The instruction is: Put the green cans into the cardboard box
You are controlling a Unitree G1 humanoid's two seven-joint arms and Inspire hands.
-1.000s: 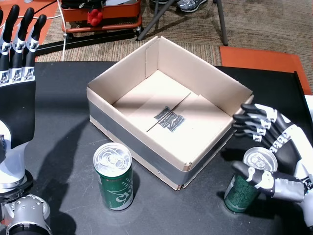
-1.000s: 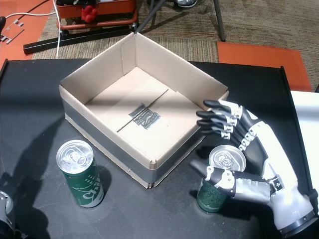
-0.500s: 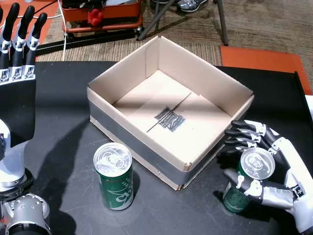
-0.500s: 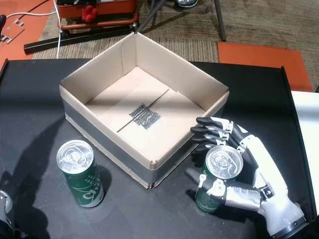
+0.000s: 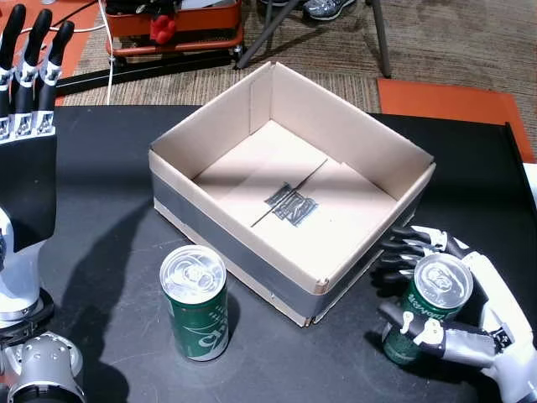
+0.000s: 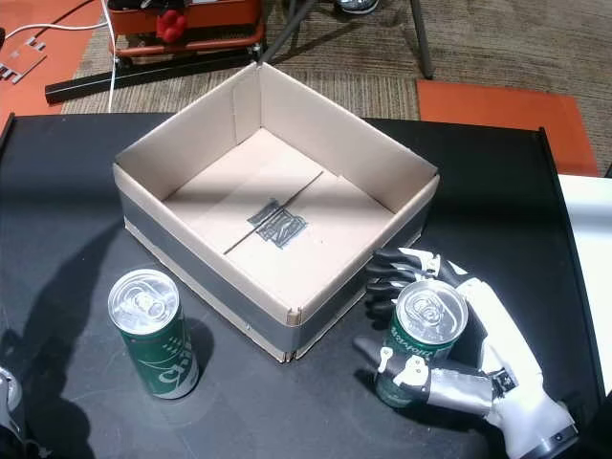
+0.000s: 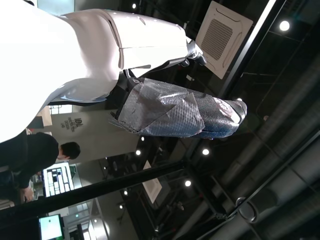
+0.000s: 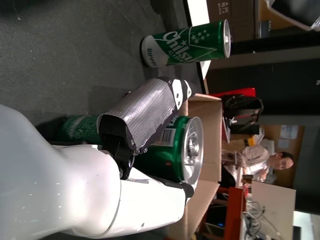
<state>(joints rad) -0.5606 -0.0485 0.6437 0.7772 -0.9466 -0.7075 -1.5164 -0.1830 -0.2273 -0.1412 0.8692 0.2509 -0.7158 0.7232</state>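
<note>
On the black table [image 5: 101, 168], the cardboard box [image 5: 289, 180] is sitting mid-table. The right hand [image 5: 470, 323] is open around a green can [image 5: 428, 306] near the front right corner. The second can [image 5: 195, 302] is standing at the front edge; the left hand [image 5: 25, 117] is hovering spread, empty.

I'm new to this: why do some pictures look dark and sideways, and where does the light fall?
In both head views, light falls on the box floor and shadows cross the table. The left wrist view, turned, shows dim ceiling with glaring lamps. The right wrist view is on its side.

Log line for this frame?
right hand: open around right can | left hand: open, raised | left can: on table | box: empty
</note>
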